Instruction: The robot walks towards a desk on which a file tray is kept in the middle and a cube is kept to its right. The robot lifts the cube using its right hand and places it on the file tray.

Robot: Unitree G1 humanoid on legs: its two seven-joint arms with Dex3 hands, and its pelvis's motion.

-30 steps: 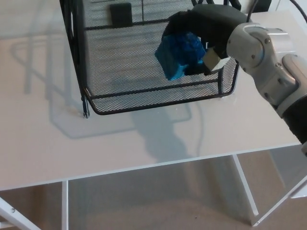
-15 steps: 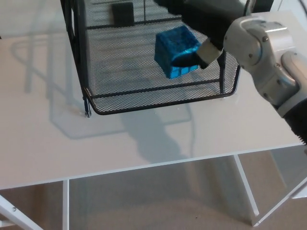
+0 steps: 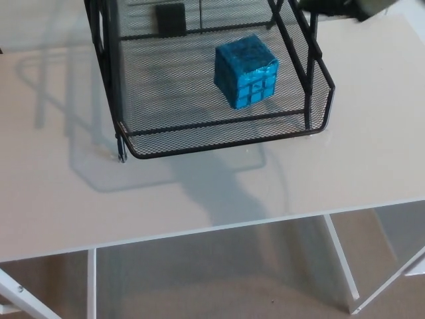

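Only a dark scrap of the right hand [image 3: 330, 6] shows at the top right corner, with a pale piece of the arm [image 3: 373, 5] next to it, both cut by the picture's edge; it sits above and just outside the right wall of the tray, well apart from the cube, and whether it is released or clenched cannot be told. The left hand does not show. The pale tabletop [image 3: 199, 199] fills most of the view, its near edge running across the lower part, with white legs [image 3: 340, 260] and a beige floor [image 3: 206, 286] below it. On the tabletop stands the black wire-mesh file tray [image 3: 226, 143], its curved front rim towards the camera and its back running out of the top of the picture; black upright bars [image 3: 99, 40] rise along its left side, and its shadow falls on the tabletop to the left and in front. The blue cube [image 3: 246, 71] rests on the mesh floor of the tray, right of its middle, turned corner-on to the camera, touched by nothing and clear of the right wall. A small black block [image 3: 169, 18] lies further back in the tray, left of the cube and apart from it
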